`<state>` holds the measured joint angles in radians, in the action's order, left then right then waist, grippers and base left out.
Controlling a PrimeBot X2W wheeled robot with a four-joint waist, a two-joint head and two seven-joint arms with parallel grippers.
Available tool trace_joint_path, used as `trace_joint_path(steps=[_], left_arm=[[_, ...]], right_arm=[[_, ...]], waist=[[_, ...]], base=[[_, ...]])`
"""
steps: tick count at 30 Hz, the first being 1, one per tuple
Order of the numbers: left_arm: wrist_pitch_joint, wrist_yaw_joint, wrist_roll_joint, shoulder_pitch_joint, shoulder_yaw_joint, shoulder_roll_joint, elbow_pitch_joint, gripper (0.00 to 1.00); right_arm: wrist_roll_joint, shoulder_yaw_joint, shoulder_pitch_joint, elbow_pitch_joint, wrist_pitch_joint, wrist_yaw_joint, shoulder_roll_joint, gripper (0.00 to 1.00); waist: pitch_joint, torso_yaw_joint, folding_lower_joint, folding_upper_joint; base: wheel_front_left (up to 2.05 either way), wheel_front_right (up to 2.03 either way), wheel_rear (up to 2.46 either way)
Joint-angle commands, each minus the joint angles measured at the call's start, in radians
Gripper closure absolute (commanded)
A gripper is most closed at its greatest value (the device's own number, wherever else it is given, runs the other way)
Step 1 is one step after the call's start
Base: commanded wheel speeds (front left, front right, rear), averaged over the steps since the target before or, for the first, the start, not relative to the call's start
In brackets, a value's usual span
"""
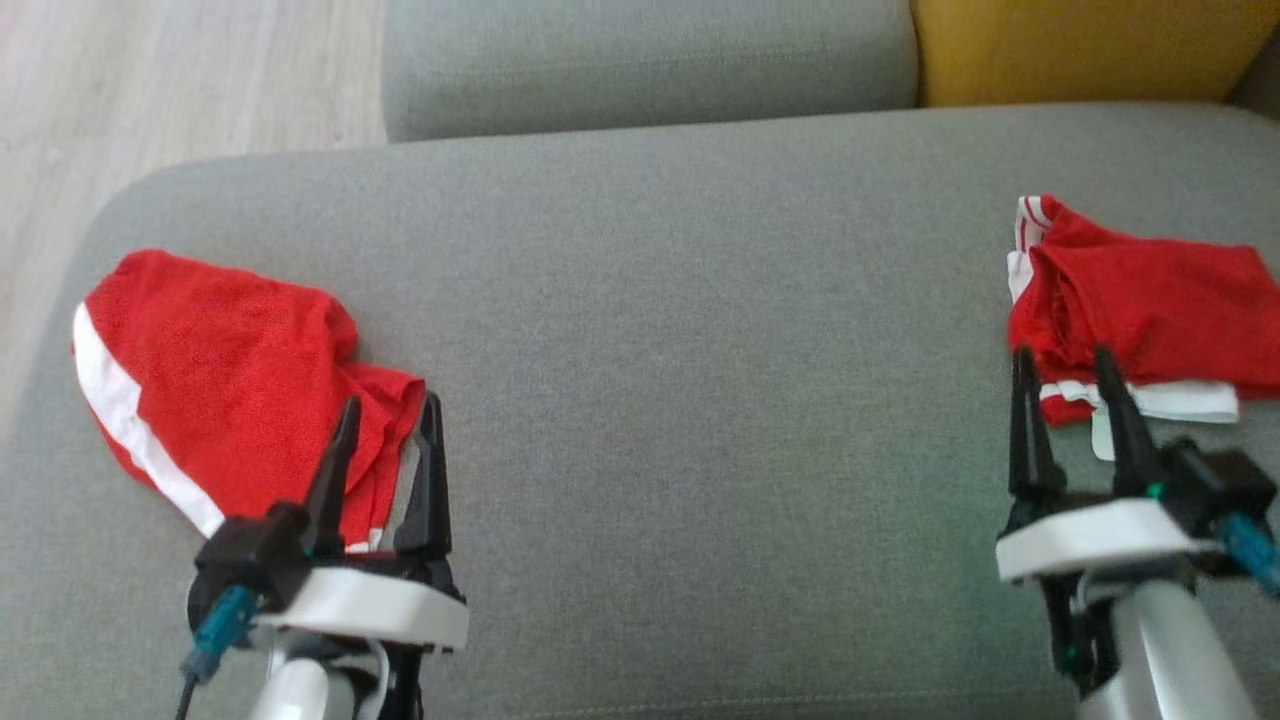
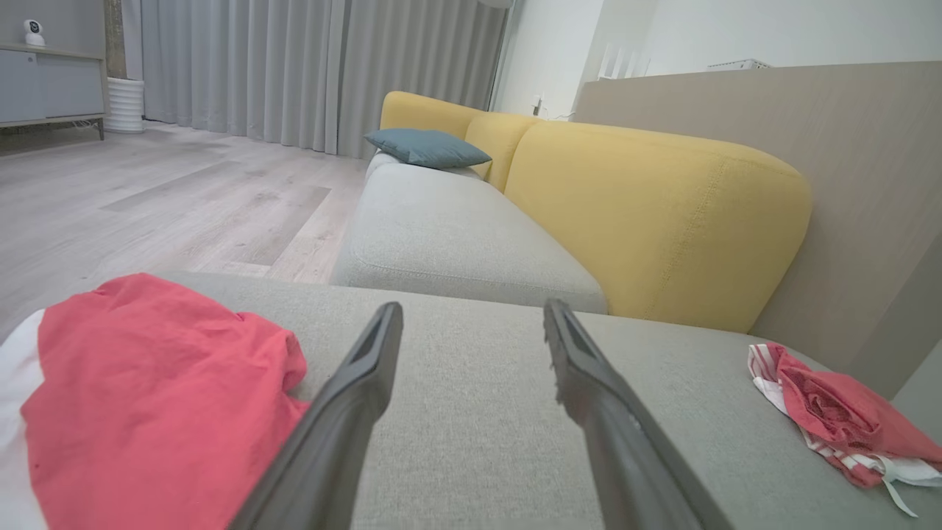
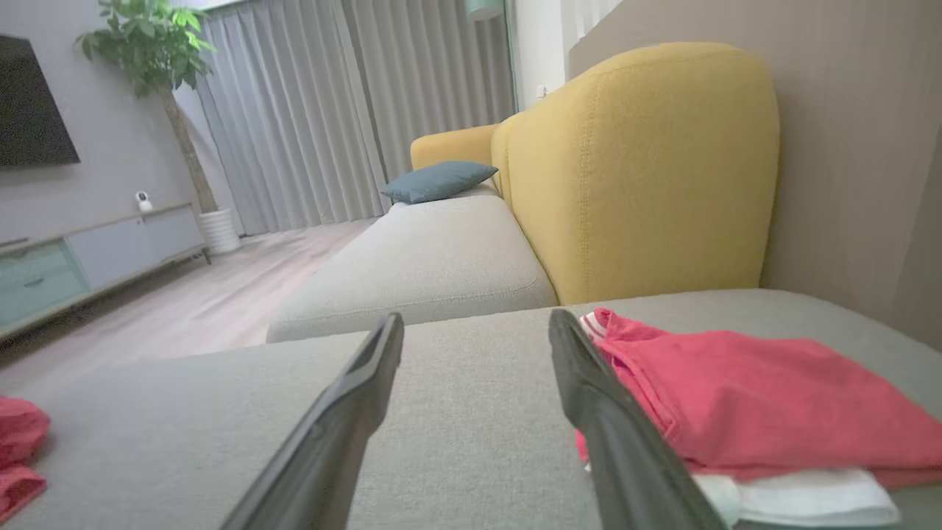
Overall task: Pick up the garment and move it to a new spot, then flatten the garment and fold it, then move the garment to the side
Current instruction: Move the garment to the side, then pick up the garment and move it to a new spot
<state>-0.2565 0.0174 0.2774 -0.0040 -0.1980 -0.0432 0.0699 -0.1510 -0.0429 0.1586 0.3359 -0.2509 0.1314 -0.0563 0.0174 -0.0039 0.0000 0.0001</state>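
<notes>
A crumpled red garment (image 1: 220, 385) with a white stripe lies at the left of the grey seat cushion (image 1: 700, 320); the left wrist view has this garment (image 2: 140, 397) at lower left. My left gripper (image 1: 388, 412) is open, its fingers over the garment's right edge with nothing between them (image 2: 471, 313). A second red and white garment (image 1: 1150, 300) lies folded at the right, also seen as a small heap (image 2: 839, 419) and close up (image 3: 751, 397). My right gripper (image 1: 1062, 360) is open at that garment's near left corner, holding nothing (image 3: 477, 320).
A yellow backrest (image 1: 1080, 45) rises at the far right and a second grey cushion (image 1: 650, 60) lies beyond the seat. Wooden floor (image 1: 150, 90) drops away at the left. A blue pillow (image 2: 427, 147) rests farther along the sofa.
</notes>
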Motion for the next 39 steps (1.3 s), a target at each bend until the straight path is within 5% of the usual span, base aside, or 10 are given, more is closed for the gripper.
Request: trace_joint_path(steps=[1,27,39], left_arm=[[-0.005,-0.001,0.009,-0.021,0.031,-0.007,-0.029,0.00],[-0.005,0.004,0.018,0.004,0.031,-0.007,-0.040,0.00],[-0.005,0.007,0.017,0.000,0.047,-0.007,-0.033,0.00]], right_arm=[[-0.033,0.032,0.000,-0.054,-0.011,-0.001,0.005,0.00],[-0.060,0.051,-0.089,-0.105,-0.011,-0.001,0.006,0.00],[-0.075,0.092,-0.099,-0.092,-0.011,-0.001,0.006,0.00]], waist=[[-0.013,0.003,0.0000,-0.0001],[-0.014,-0.028,0.0000,-0.0001],[-0.023,0.072,0.0000,-0.0001]], base=[[0.00,0.00,0.00],[0.00,0.00,0.00],[0.00,0.00,0.00]])
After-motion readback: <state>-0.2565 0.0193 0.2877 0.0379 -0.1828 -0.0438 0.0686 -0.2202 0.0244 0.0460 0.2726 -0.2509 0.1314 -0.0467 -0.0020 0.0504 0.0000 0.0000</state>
